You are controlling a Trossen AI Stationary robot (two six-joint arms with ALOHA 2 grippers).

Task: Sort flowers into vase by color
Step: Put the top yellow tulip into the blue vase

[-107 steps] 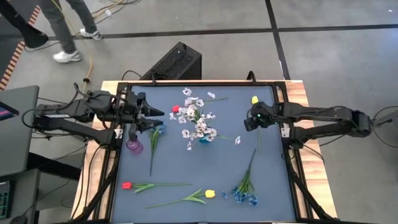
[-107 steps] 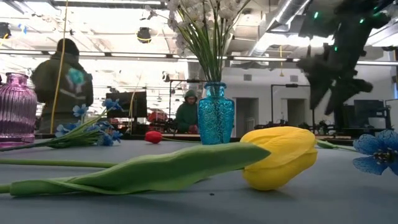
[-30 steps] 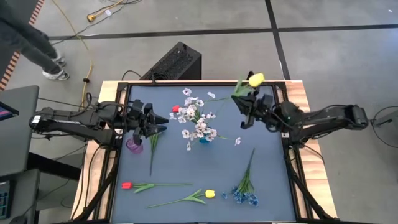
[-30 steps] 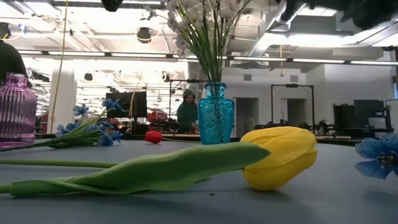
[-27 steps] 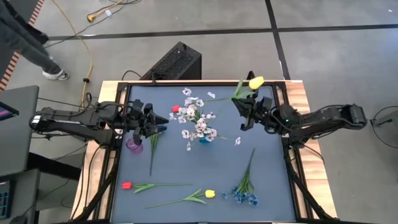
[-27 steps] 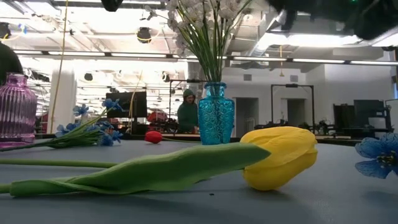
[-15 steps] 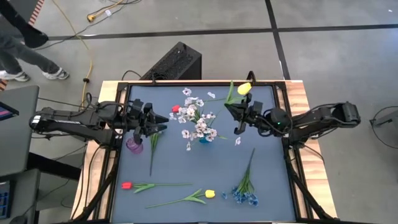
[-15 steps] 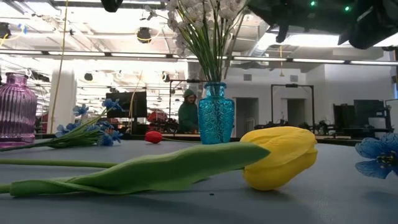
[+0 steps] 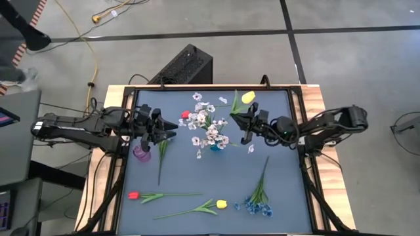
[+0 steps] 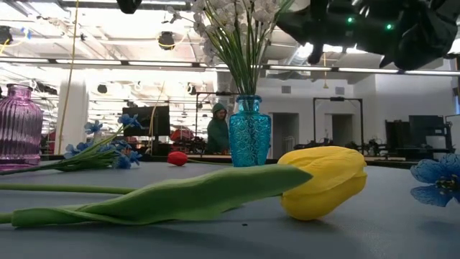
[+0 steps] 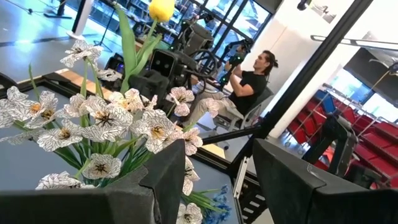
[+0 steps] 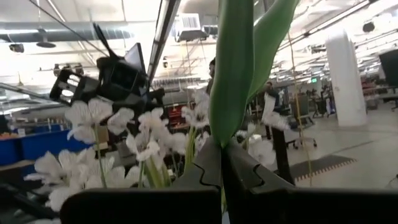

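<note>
Tabletop (image 9: 197,177), centre: vase (image 9: 214,147) holding blossom sprays (image 9: 209,124). Left edge: second vase (image 9: 141,154), left tool (image 9: 168,128) beside it. Right of the sprays, raised: right tool (image 9: 244,124) holding a tulip (image 9: 244,99). Near edge: three stems lying flat.

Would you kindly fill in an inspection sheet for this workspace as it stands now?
Surface: dark mat in a black frame on a wooden table.
Job's things: white flowers in the blue vase; purple vase without flowers; blue sprays, red and yellow tulips lie loose.
Clutter: nothing seen.
Grippers: right gripper shut on the yellow tulip, raised near the white flowers; left gripper open, empty, by the purple vase.
Cables: yellow cable on the floor.
Surroundings: a seated person beyond the table.
</note>
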